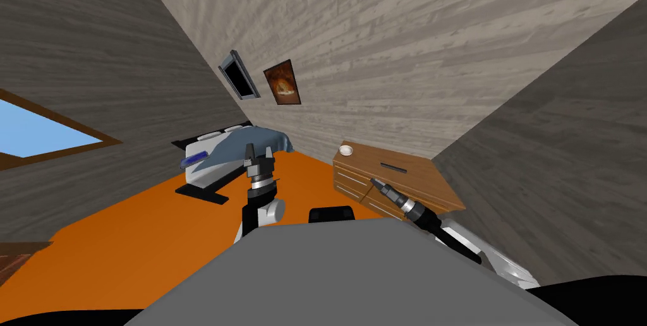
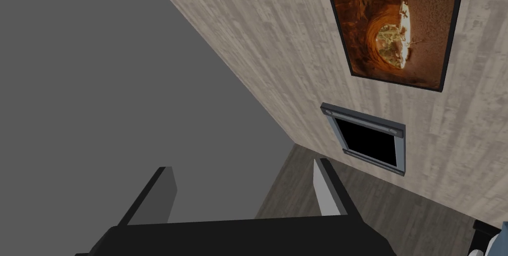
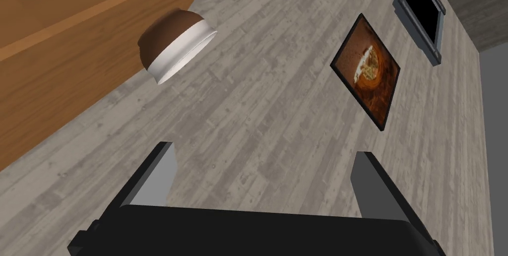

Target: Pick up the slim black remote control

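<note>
Wooden dresser [image 1: 422,182] | black remote [image 1: 393,167] on top | orange floor [image 1: 133,240]

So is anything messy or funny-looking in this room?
Only a little. The blue blanket lies rumpled across the bed, not spread flat. On the wooden dresser, the bowl stands upright and the slim black remote lies flat. Nothing looks spilled or broken.

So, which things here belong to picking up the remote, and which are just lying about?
For the job: slim black remote, wooden cabinet it lies on, right tool (open).
Lying about: bowl, bed, blue blanket, framed picture, left tool (open).
</note>
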Robot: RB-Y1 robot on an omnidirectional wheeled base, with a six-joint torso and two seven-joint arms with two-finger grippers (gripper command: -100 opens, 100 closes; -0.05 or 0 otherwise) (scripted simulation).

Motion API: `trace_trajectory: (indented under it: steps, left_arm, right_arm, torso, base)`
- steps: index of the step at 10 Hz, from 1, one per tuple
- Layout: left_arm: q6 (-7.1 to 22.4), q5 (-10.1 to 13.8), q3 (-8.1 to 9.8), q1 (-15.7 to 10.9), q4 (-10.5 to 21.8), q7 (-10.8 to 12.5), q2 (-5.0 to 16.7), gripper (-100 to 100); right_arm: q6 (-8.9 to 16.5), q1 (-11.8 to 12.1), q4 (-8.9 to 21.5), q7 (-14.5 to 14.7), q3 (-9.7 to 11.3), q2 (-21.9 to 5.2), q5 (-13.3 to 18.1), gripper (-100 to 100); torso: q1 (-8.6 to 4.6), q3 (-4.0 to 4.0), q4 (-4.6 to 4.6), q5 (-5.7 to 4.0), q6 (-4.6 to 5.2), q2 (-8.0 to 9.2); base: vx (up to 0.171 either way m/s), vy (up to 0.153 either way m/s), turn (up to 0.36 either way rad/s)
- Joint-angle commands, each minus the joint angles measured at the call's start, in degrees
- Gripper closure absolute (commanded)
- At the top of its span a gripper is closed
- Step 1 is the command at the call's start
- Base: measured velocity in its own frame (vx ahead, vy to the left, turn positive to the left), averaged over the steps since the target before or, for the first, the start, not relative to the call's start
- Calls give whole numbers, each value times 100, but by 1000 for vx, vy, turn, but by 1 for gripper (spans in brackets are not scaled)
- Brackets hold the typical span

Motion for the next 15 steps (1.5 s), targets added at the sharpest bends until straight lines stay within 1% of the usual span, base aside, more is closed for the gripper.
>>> trace_trajectory:
  steps: [1,2,3,4,5,6,7,8,9,10,11,12,13,14,15]
  left_arm:
    - [0,0,0,0,0,0,0,0]
    - [0,0,1,1,0,0,0,0]
    - [0,0,0,0,0,0,0,0]
    - [0,0,1,1,0,0,0,0]
    - [0,0,0,0,0,0,0,0]
    - [0,0,1,1,0,0,0,0]
    - [0,0,0,0,0,0,0,0]
    - [0,0,1,1,0,0,0,0]
    - [0,0,1,1,0,0,0,0]
    - [0,0,1,1,0,0,1,0]
    - [0,0,1,0,0,0,1,0]
    - [0,0,1,2,0,0,1,0]
    - [0,0,1,2,0,0,1,0]
    - [0,0,1,1,0,0,1,0]
    - [0,0,1,2,0,0,1,0]
  right_arm:
    - [-89,45,160,41,25,-172,60,-100]
    - [-186,70,323,88,94,-419,178,-100]
    - [-186,70,439,88,94,-452,178,-100]
    - [-277,87,639,135,170,-705,293,-100]
    - [-277,87,726,135,170,-732,293,-100]
    - [-360,96,940,181,255,-972,406,-100]
    - [-360,96,1019,181,255,-1011,406,-100]
    - [-435,100,1205,225,349,-1221,518,-100]
    - [-435,100,1319,225,349,-1287,518,-100]
    - [-501,98,1496,267,453,-1494,627,-100]
    - [-501,98,1546,267,453,-1558,627,-100]
    - [-501,98,1623,267,453,-1558,627,-100]
    - [-558,91,1852,307,567,-1818,734,-100]
    - [-558,91,1932,307,567,-1821,734,-100]
    - [-606,80,2145,345,692,-2040,838,-100]
  torso:
    - [0,0,0,0,0,0]
    - [-2,0,0,0,4,-1]
    - [-3,-2,0,-1,-2,-3]
    - [-5,-2,-1,-2,5,-4]
    - [-5,-3,-1,-1,-1,-5]
    - [-7,-3,-1,-2,5,-6]
    - [-7,-4,-1,-2,0,-8]
    - [-9,-5,-2,-2,4,-9]
    - [-10,-6,-2,-2,1,-11]
    - [-10,-6,-2,-2,4,-11]
    - [-12,-8,-2,-3,-2,-14]
    - [-14,-8,-3,-4,6,-14]
    - [-9,-7,-2,-3,8,-11]
    - [-9,-8,-2,-2,0,-14]
    - [-12,-8,-3,-3,5,-14]
  base:
    - [-17,2,124]
    - [-15,2,274]
    - [-10,-4,116]
    - [-9,0,250]
    - [-6,-9,119]
    - [-3,-9,225]
    - [1,-14,140]
    - [5,-13,225]
    - [6,-18,147]
    - [7,-20,302]
    - [9,-27,126]
    - [6,-13,-48]
    - [7,-11,229]
    - [8,-24,171]
    - [18,-32,262]
